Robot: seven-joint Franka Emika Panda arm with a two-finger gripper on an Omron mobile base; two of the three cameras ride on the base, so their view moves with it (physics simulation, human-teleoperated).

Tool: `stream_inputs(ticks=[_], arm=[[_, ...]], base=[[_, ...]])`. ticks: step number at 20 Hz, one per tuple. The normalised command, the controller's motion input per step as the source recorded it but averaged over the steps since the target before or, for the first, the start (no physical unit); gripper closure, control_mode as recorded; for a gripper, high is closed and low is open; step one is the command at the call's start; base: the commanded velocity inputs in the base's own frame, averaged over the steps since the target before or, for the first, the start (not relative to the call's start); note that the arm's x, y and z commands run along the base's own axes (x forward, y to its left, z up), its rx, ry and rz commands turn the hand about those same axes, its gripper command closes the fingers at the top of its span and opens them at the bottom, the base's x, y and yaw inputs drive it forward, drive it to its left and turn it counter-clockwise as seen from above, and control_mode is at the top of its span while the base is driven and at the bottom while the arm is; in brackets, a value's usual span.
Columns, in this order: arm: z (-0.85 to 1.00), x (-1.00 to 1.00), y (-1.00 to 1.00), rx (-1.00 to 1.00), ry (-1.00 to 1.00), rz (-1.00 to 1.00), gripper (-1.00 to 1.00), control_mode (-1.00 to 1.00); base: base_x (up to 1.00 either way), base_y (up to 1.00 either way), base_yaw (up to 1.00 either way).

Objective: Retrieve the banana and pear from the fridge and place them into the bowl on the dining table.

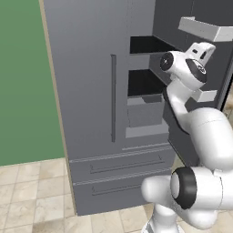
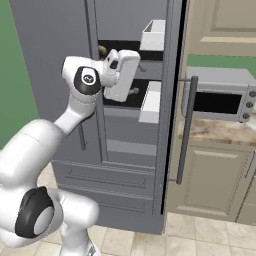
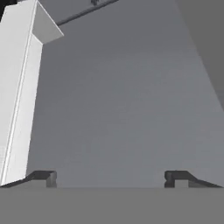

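Fridge [image 1: 91, 91]: tall dk grey unit, left door shut w/ long thin vertical handle, right door swung open; two drawers at bottom, both shut
Fridge interior: black shelves visible through the open right side, upper and lower dark openings stacked
Door bins [image 2: 152, 35]: white, on inner face of the open door; one high, another [image 2: 150, 102] lower down
Arm: white Panda, rises from base, elbow bent, wrist reaching into the open half at mid-shelf height
Gripper [image 3: 109, 178]: fingers spread wide apart, nothing between them; tips face a plain grey fridge surface, a white bin edge [image 3: 19, 87] runs along the left of hand view
Banana/pear: small yellowish-brown object [image 2: 101, 49] on upper shelf just left of the wrist, too small to say which fruit; other fruit can't tell
Microwave [image 2: 220, 97]: steel, sits on beige cabinet counter [image 2: 215, 131] right of fridge, behind the open door's handle
Wall [image 1: 22, 82]: green, left of fridge
Floor [image 1: 32, 195]: beige tile
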Motion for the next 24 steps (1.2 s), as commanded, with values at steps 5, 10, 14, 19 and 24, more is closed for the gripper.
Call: stream_inputs(ticks=[5,10,14,19,24], arm=[[0.1,-0.37,1.0,0.19,-0.28,-0.16,-1.0,-1.0],[0.0,-0.17,0.82,0.51,-0.32,-0.18,-1.0,-1.0],[0.0,-0.29,0.67,0.6,-0.13,-0.11,-1.0,-1.0],[-0.1,-0.42,0.66,0.57,-0.07,-0.01,-1.0,-1.0],[-0.35,-0.73,0.71,0.45,-0.06,0.04,-1.0,-1.0]], base=[[0.0,0.0,0.0],[0.0,0.0,0.0],[0.0,0.0,0.0],[0.0,0.0,0.0],[0.0,0.0,0.0]])
